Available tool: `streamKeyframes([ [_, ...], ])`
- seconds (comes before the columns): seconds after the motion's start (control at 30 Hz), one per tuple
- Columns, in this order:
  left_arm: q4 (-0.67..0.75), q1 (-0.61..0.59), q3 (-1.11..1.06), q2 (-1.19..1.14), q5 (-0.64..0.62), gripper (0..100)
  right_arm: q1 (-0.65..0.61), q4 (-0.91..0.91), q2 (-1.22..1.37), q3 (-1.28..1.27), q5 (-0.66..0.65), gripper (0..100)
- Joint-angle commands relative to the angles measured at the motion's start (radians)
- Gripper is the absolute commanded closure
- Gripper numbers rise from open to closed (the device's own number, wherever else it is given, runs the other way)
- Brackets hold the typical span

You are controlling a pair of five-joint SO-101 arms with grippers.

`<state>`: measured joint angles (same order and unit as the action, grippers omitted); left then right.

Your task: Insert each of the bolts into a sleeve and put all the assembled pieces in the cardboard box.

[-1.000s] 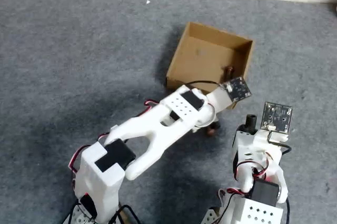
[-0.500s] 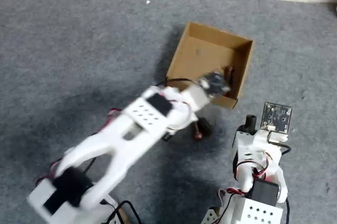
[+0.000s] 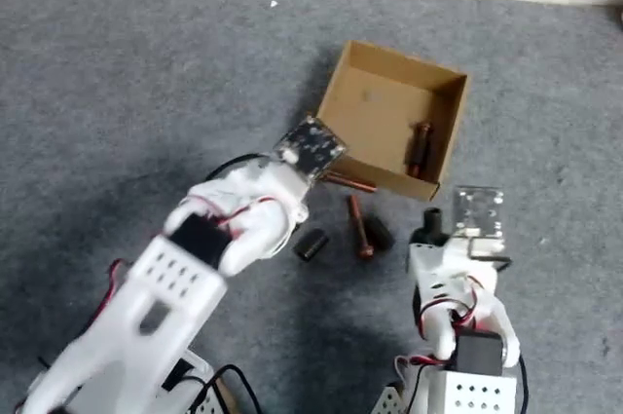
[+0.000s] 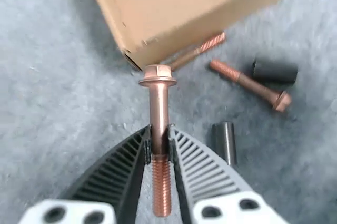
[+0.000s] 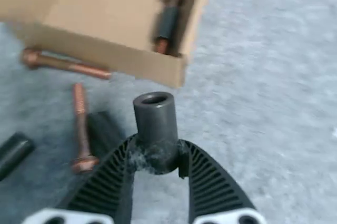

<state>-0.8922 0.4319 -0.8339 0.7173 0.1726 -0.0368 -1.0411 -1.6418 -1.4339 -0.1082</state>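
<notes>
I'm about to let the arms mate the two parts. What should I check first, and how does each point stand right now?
1. Grip of left tool on bolt: ok, clamped on the shank.
2. Threaded end free to lead: not ok, the head points outward.
3. Grip of right tool on sleeve: ok, open end faces out.
4. Alignment of bolt and sleeve: not ok, tools apart.
5. Room in cardboard box: ok, one assembled piece inside.
</notes>
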Motion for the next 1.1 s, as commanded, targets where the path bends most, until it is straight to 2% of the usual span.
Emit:
streamKeyframes([
  [0.0,-0.014,-0.025,-0.050,0.193,-0.018,100,-0.099,0.025,-0.013,0.019,-0.002,99.3],
  [0.13,-0.072,-0.102,-0.111,0.223,-0.017,99,-0.228,0.025,-0.005,0.013,-0.084,99.3],
  [0.3,-0.078,-0.237,-0.193,0.223,0.017,99,-0.372,0.027,-0.004,0.022,-0.097,99.3],
  [0.5,-0.078,-0.269,-0.295,0.223,0.075,99,-0.510,0.122,0.005,0.068,-0.091,99.3],
  [0.57,-0.078,-0.268,-0.328,0.223,0.075,97,-0.522,0.139,0.041,0.073,-0.086,99.3],
  [0.7,-0.078,-0.269,-0.374,0.223,0.075,86,-0.522,0.182,0.131,0.065,0.012,99.3],
  [1.07,-0.084,-0.269,-0.343,0.180,0.075,86,-0.453,0.194,0.191,0.005,0.017,99.3],
])
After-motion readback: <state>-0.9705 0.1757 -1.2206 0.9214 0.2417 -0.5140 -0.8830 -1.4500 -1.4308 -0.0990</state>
